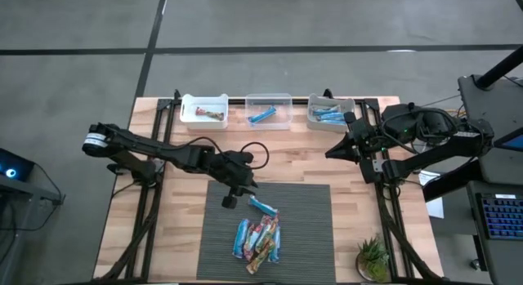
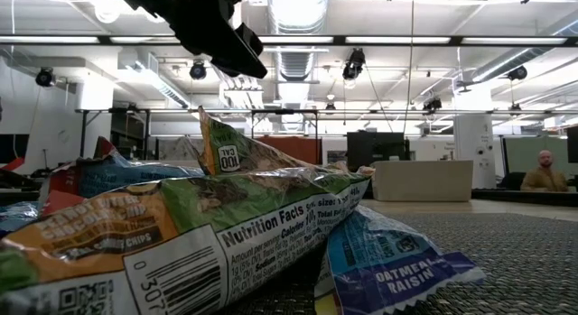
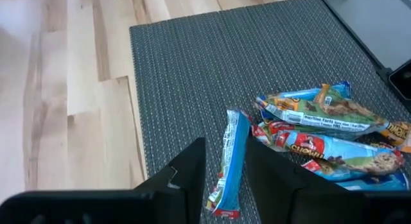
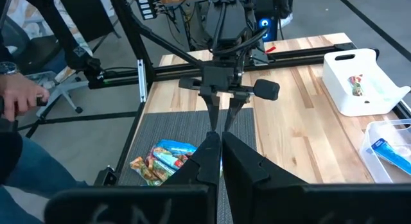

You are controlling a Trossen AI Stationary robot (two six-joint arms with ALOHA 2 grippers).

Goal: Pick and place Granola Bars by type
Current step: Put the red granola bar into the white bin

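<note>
Several granola bars (image 1: 258,238) lie heaped on a dark woven mat (image 1: 302,228); the heap also fills the low view (image 2: 226,225). One blue bar (image 3: 230,153) lies flat on the mat, apart from the heap on its far side (image 1: 262,207). My left gripper (image 3: 226,147) hangs open over the mat near this bar (image 1: 231,195). In the left wrist view the bar shows between its fingers, untouched. My right gripper (image 4: 220,144) waits shut, high at the table's right (image 1: 331,152).
Three bins stand along the far edge: a white one (image 1: 204,109) with a multicoloured bar, a clear one (image 1: 268,109) with a blue bar, another (image 1: 331,112) with several blue bars. A small plant (image 1: 373,256) stands near right. A person's hand (image 4: 19,95) shows beyond the table.
</note>
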